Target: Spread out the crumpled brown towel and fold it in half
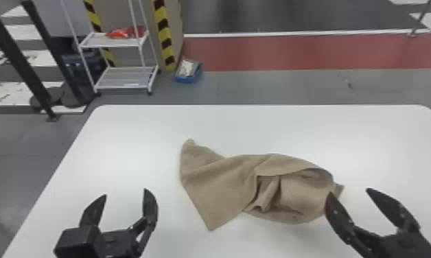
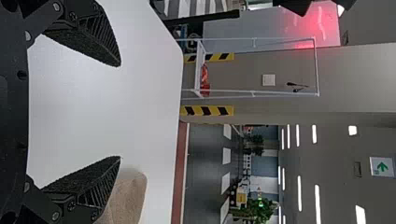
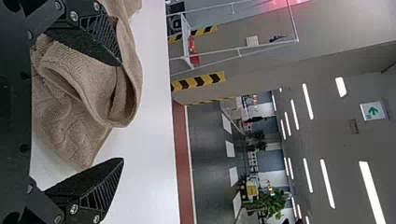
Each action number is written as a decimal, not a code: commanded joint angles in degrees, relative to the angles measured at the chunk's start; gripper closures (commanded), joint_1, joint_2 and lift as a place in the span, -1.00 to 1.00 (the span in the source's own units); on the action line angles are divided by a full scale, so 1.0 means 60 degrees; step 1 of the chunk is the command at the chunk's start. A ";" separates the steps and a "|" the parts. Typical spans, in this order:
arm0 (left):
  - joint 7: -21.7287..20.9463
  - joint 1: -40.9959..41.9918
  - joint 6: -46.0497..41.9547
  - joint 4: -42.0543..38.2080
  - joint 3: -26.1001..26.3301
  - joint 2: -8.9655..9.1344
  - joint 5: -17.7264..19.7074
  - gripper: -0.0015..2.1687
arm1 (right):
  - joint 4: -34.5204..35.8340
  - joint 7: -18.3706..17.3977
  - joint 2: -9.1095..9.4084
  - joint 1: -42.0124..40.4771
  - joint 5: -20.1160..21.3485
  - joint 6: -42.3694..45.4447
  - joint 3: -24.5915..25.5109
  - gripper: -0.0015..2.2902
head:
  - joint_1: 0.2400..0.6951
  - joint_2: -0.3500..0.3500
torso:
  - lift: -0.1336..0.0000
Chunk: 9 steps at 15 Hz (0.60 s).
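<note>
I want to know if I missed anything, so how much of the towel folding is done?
Nothing looks finished: the brown towel lies on the white table, its left part fairly flat, its right part bunched up. Nothing is in hand; both robot arms' jaws stand open, the right ones beside the bunched end. Spreading it out and folding it in half are left.

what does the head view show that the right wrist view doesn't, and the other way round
Head view: the left gripper, fingers apart at the table's left part, and a blue bin on the floor.

Right wrist view: a green arrow sign, long ceiling lights and a leafy plant.

Both: the crumpled brown towel, the open right gripper, the white table and the white rack.
</note>
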<state>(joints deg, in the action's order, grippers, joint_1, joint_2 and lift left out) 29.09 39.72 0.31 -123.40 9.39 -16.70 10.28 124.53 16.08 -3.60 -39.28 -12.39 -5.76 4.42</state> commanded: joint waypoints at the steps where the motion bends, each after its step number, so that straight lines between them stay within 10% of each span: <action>1: 0.0001 0.0000 0.0000 -0.0015 0.0018 0.0000 0.0000 -0.82 | 0.0017 0.0000 0.0000 -0.0016 -0.0015 0.0029 0.0010 -0.85 | 1.00 0.24 | -0.86; 9: 0.0001 0.0000 0.0000 -0.0015 0.0032 0.0000 0.0000 -0.82 | 0.0046 0.0000 0.0000 -0.0045 0.0000 0.0029 0.0010 -0.85 | 1.00 0.23 | -0.86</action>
<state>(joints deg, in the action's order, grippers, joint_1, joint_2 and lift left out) 29.09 39.73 0.31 -123.53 9.58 -16.70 10.28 124.78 16.08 -3.60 -39.49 -12.40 -5.59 4.42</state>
